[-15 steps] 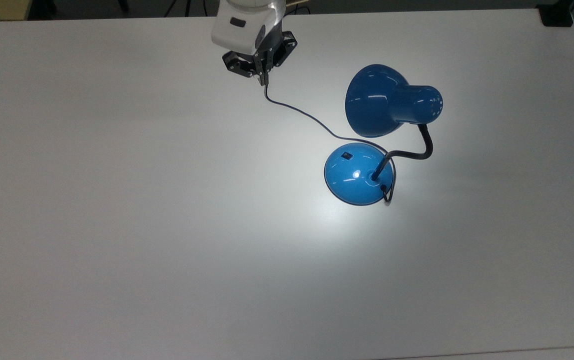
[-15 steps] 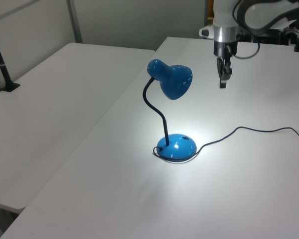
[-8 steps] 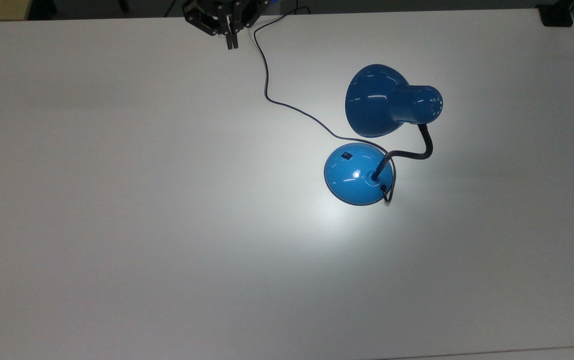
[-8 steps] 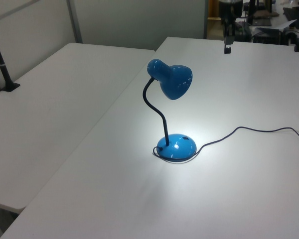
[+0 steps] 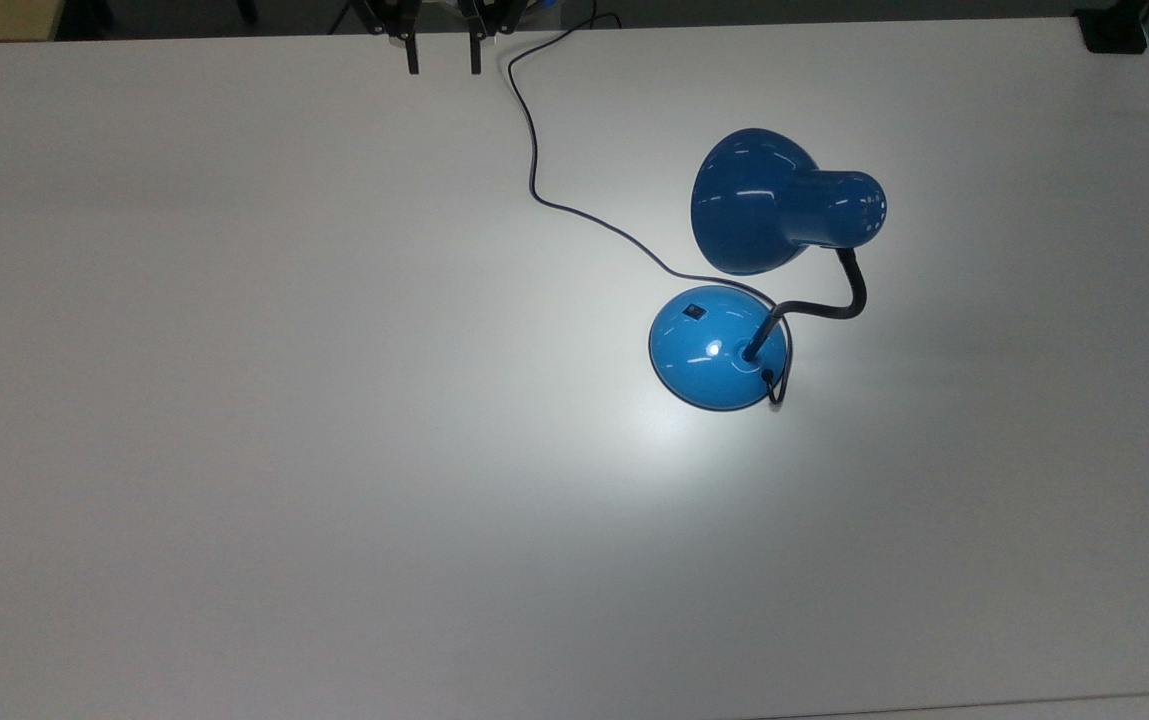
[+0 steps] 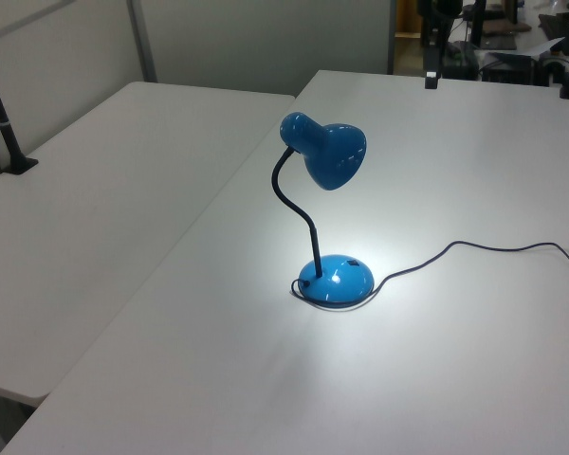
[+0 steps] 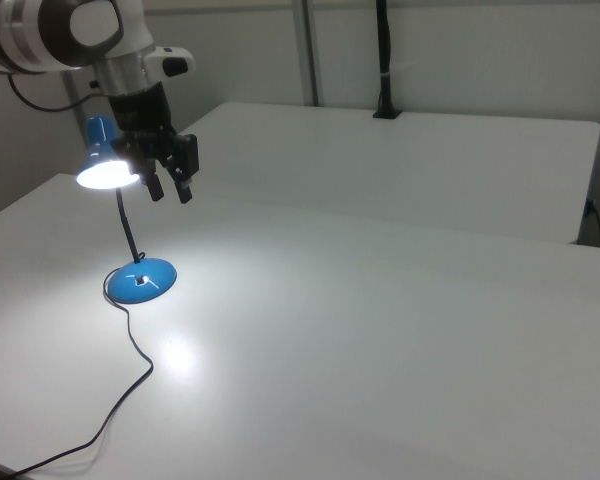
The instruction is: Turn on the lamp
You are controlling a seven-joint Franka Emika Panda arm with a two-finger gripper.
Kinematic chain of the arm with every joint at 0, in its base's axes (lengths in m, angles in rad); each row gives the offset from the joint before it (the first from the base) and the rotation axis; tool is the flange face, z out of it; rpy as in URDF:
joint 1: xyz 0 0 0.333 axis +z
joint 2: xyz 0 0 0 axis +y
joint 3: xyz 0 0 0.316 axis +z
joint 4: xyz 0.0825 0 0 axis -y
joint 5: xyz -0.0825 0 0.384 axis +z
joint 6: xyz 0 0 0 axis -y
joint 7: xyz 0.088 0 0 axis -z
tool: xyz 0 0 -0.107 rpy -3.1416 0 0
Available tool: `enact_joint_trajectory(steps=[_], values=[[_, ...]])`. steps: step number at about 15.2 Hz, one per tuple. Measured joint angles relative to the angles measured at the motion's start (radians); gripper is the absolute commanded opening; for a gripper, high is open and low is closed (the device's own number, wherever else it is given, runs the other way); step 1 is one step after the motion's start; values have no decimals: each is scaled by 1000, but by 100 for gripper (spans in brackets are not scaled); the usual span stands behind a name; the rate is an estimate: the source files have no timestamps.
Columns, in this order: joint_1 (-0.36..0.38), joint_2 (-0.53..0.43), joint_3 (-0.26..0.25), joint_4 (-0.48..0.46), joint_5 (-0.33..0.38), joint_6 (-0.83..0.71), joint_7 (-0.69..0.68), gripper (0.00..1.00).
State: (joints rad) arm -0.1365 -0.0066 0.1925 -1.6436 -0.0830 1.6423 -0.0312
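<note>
The blue lamp stands lit on the white table (image 5: 234, 400); its dome shade (image 5: 754, 200) throws a bright patch around the round base (image 5: 709, 350). A small black switch (image 5: 696, 311) sits on the base, and the thin cord (image 5: 574, 208) runs off to the table's far edge. In the right view the shade (image 7: 105, 170) glows over the base (image 7: 140, 283). My gripper (image 5: 444, 60) hangs open at the top view's upper edge, well away from the lamp, with nothing between its fingers. In the right view the gripper (image 7: 170, 193) is raised beside the shade. The left view has it (image 6: 432, 78) far behind the shade (image 6: 332, 156).
A second white table (image 6: 104, 190) adjoins on the left view's left, with a black clamped post (image 6: 9, 133) at its edge. A black block (image 5: 1114, 30) sits at the top view's upper right corner. Wide bare tabletop lies around the lamp.
My gripper has pulled back from above the cord to the top view's upper edge, and its fingers have gone from shut to open. The lamp stays lit and has not moved.
</note>
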Motion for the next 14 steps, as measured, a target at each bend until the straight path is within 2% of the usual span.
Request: enact_joint_trajectory(steps=[1,2,3,6,8,10,14], values=[[5,0,0,0,-22,-2,15,94],[17,1,-4,0,-40,-3,27,100],[40,1,-22,0,-51,-8,39,100],[150,1,-131,1,-58,-35,48,100],[201,1,-185,3,-58,-46,54,100],[222,1,-209,6,-58,-54,67,100],[224,0,-216,10,-58,-61,82,100]])
